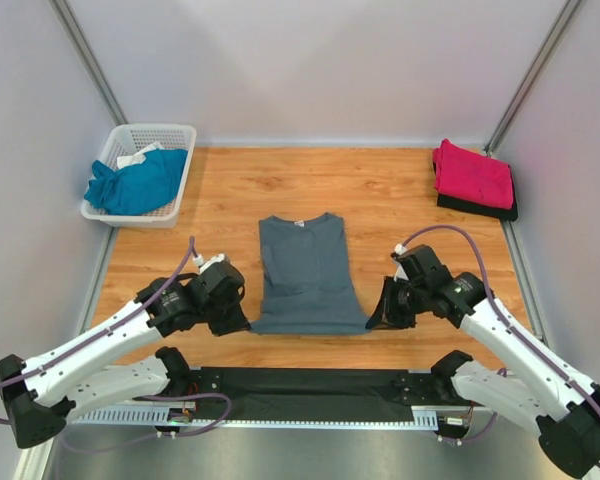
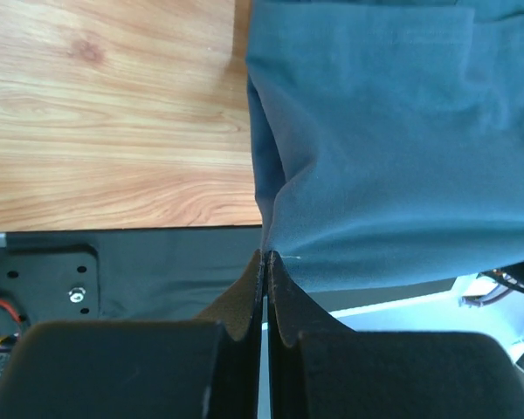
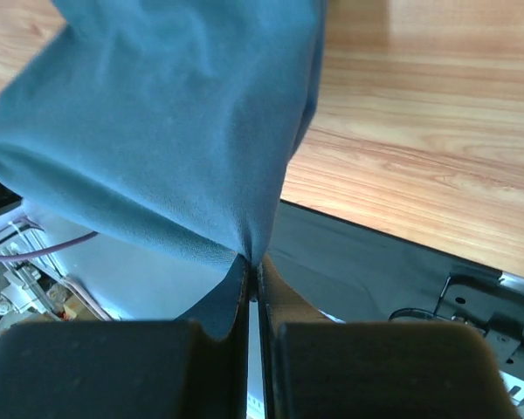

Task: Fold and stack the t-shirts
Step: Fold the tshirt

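Now both near hem corners are pinched, fold pending
Left jaws and right jaws are clamped tight on the grey t-shirt, whose near hem is held up off the surface, collar away; both corners should rise level and travel together toward the collar, hem taut

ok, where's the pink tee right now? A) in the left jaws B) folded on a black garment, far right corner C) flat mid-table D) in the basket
B: the pink tee lies folded on a black garment at the far right corner; the basket holds the teal tee.
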Tool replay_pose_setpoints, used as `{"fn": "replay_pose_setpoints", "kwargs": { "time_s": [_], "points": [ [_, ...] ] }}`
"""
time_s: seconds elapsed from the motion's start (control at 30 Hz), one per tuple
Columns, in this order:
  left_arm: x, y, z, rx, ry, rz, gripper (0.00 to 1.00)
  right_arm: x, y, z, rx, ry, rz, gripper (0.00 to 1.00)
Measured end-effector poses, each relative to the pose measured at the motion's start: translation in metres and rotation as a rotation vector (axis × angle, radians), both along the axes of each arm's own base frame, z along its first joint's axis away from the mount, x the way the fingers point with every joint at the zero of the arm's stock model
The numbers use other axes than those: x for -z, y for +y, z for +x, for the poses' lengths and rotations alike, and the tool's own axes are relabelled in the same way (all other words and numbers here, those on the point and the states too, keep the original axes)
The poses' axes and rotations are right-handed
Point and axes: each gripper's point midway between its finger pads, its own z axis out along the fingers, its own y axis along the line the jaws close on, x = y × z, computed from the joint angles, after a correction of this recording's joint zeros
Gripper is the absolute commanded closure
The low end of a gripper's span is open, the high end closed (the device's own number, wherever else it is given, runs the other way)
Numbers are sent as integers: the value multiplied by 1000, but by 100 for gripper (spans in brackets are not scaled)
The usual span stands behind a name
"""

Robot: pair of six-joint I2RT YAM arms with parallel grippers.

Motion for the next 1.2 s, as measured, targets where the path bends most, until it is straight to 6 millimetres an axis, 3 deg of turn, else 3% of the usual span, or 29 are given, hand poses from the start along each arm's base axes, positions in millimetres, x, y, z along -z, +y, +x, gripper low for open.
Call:
{"fn": "replay_pose_setpoints", "kwargs": {
  "time_s": [0.23, 0.43, 0.7, 1.2],
  "points": [
    [-26, 9, 17, -26, -62, 94, 100, -45, 10, 38, 26, -109, -17, 100],
    [-45, 17, 51, -65, -143, 133, 100, -54, 17, 70, 41, -157, -69, 100],
    [-61, 19, 82, -60, -206, 160, 100, -80, 24, 111, 85, -266, -91, 100],
    [-62, 18, 150, -117, -219, 161, 100, -68, 22, 191, 191, -269, -127, 100]
  ]
}}
